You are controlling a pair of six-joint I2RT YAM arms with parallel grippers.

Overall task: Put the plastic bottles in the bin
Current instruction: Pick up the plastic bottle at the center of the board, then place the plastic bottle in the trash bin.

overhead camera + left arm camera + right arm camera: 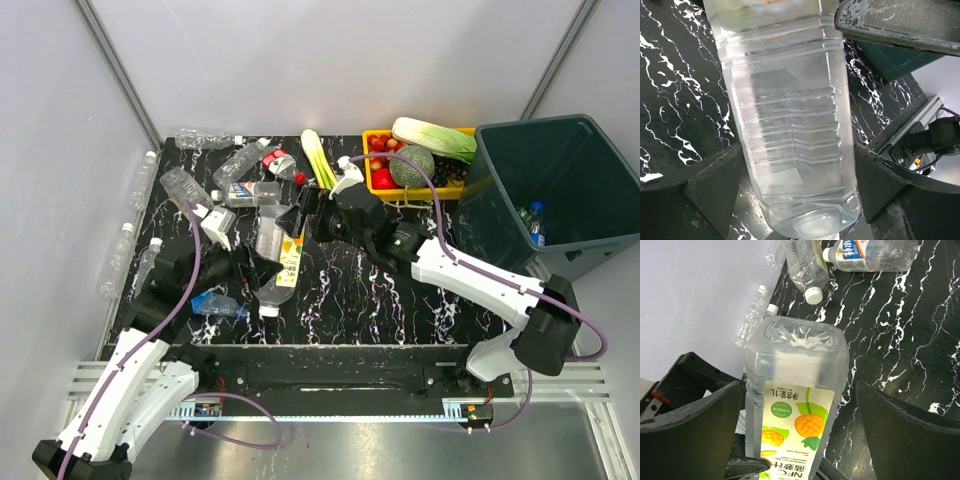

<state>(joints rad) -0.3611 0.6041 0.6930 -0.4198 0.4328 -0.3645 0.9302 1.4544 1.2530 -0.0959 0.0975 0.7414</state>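
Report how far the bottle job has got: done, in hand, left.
Done: at least one blue-capped bottle lies in the bin.
In hand: the left gripper holds a clear ribbed bottle, the right gripper is open astride the same pineapple-labelled bottle.
Left: that one, plus many more scattered on the table, such as the blue-labelled bottle.

Right end effector: 2 dark fingers spread wide, 1 in each lower corner of the view.
Pineapple-label bottle: clear, square-sided, held up above the black white-veined desk between the fingers; gap visible on its right side.
White-capped clear bottle: beyond it.
Blue-labelled bottle: lying crosswise beside that one.
2 slim clear bottles: at the desk's edge by the white wall; possibly reflections.
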